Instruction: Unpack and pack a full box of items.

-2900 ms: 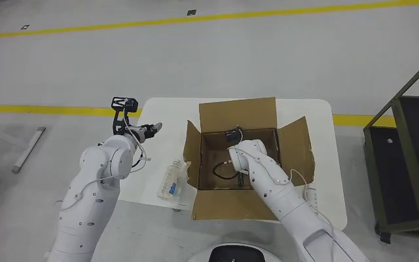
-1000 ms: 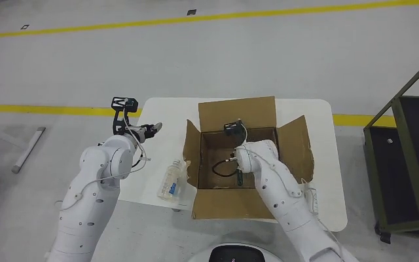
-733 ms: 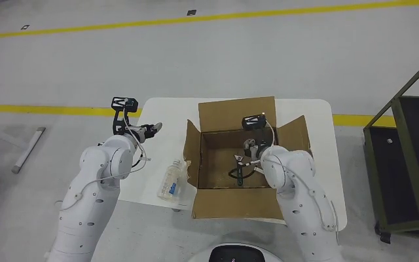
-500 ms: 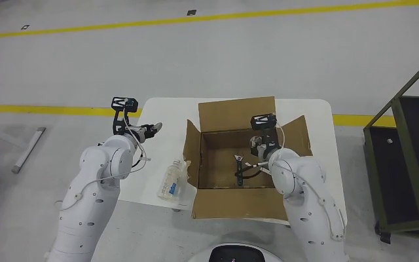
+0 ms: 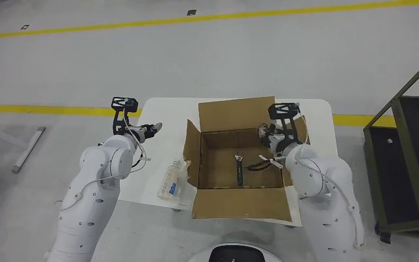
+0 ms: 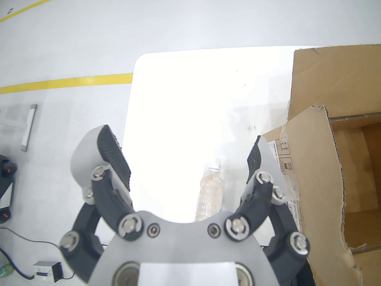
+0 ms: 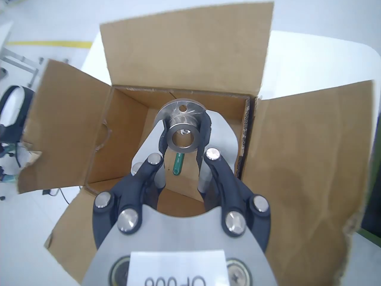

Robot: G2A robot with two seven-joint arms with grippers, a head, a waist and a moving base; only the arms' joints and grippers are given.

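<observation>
An open cardboard box [image 5: 237, 111] [image 7: 190, 49] [image 6: 336, 87] stands on the white table [image 5: 163, 111]. My right gripper [image 5: 267, 133] [image 7: 184, 138] hangs over the box's right side, shut on a flanged metal bushing [image 7: 178, 113]. On the box floor lies a wrench [image 5: 239, 169] with a green handle [image 7: 178, 165]. A clear plastic bottle [image 5: 171, 180] [image 6: 209, 190] lies on the table beside the box's left flap. My left gripper [image 5: 149, 129] [image 6: 187, 156] is open with nothing in it, above the table's left part, short of the bottle.
The box's flaps [image 5: 298, 141] stick out on every side. A green metal cart [image 5: 393, 170] stands on the floor right of the table. The table's near left corner [image 5: 141, 190] is bare.
My right arm has risen out of the box and swung to the right with the metal bushing, uncovering the wrench on the box floor. The left arm has not moved.
</observation>
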